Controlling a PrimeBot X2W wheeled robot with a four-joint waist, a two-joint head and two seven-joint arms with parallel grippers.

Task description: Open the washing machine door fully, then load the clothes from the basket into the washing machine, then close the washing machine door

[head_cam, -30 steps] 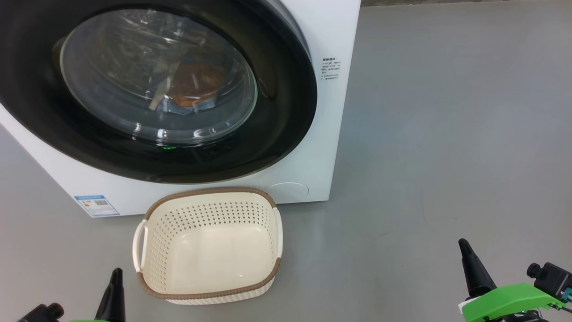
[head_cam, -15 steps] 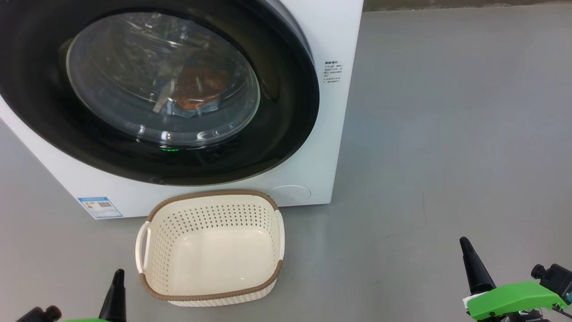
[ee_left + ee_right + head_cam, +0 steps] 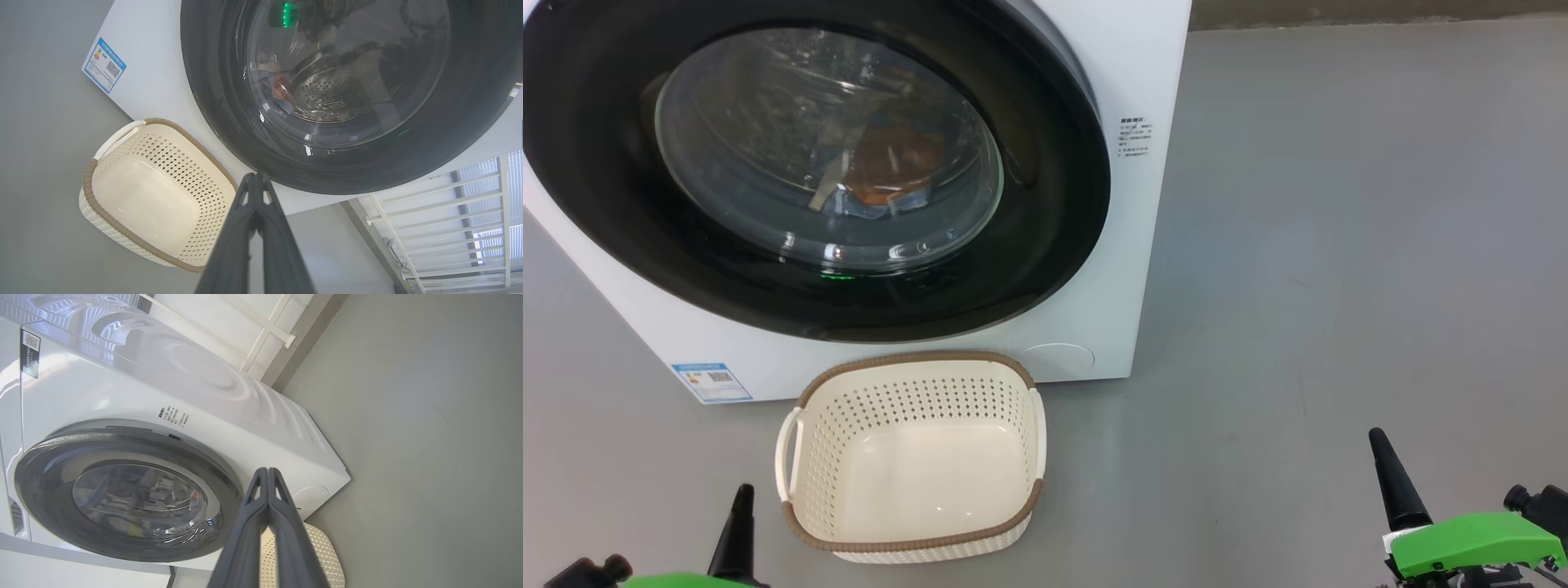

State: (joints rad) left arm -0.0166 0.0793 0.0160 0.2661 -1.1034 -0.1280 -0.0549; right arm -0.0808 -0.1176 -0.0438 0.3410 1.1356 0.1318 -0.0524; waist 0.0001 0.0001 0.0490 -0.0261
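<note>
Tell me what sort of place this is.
Probably a laundry area, perhaps a test room: a white front-loading washing machine stands on a bare grey floor, with an empty cream laundry basket right in front of it.

Room: plain matte grey floor.
White barred frame with bright panes behind it; dark skirting strip along the floor's far edge.

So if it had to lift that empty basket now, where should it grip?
Probably the white side handle of the basket, coming from the robot's left: it stands out from the wall as an open loop, nearest the left gripper.
</note>
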